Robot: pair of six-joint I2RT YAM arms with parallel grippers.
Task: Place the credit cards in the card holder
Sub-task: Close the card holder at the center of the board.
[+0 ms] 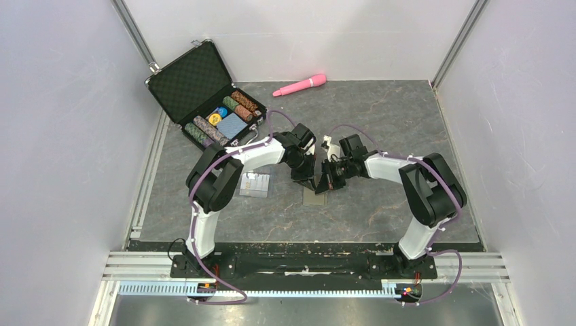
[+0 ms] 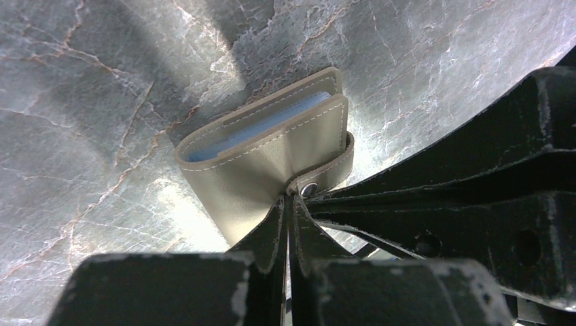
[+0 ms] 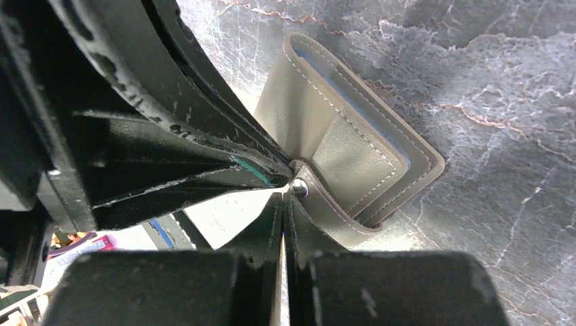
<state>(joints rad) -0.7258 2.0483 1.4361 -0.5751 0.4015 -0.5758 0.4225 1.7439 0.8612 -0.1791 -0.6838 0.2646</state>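
The khaki-tan card holder is at the table's middle, between both grippers. In the left wrist view the card holder is folded, with its light-blue lining showing at the top edge. My left gripper is shut on the cover's edge beside the metal snap. In the right wrist view my right gripper is shut on the card holder at its snap tab. The two grippers meet tip to tip at the snap. The pale credit cards lie flat on the table left of the holder, under my left arm.
An open black case with poker chips and a blue patterned deck stands at the back left. A pink handled object lies at the back edge. Grey walls close in on both sides.
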